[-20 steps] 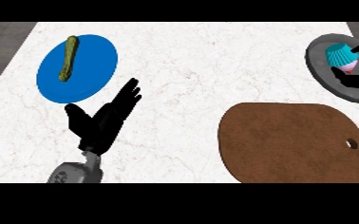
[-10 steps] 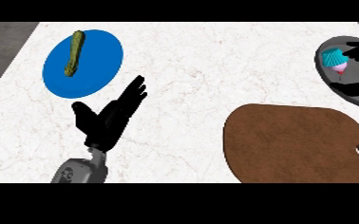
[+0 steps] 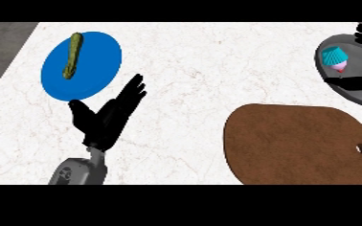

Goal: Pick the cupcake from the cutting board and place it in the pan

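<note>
White marble counter: teal-wrapped pink cupcake inside grey round pan, far right; left hand straight-fingered, empty, near left.

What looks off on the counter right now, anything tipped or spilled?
The cupcake in the pan looks tipped rather than upright: its teal wrapper is uppermost and its pink frosting points down toward the pan's floor. Nothing looks spilled. The left hand rests open at lower left.
</note>
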